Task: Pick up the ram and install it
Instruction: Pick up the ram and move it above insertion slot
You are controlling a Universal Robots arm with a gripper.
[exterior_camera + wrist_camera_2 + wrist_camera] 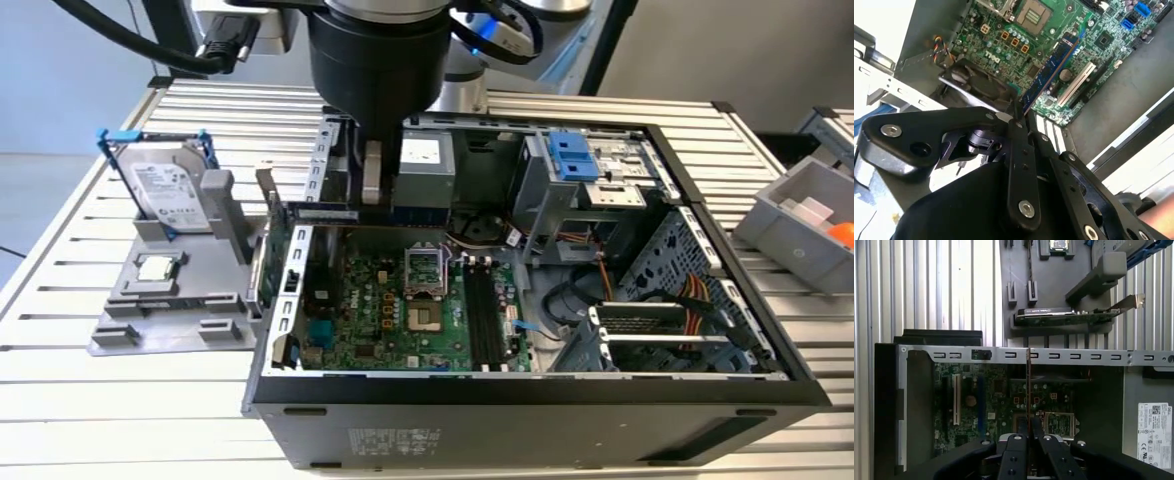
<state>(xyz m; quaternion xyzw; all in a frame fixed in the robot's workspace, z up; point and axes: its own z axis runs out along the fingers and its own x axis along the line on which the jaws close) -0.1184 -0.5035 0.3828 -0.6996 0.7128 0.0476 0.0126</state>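
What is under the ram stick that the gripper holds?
The green motherboard, lying in the open computer case. The ram, clamped in the gripper, hangs above it. The strip of board directly behind the stick is covered, so what sits there cannot be seen.

Ram (1051, 72) in end effector (1029, 425) over computer case (534, 415), parts holder (167, 325) alongside
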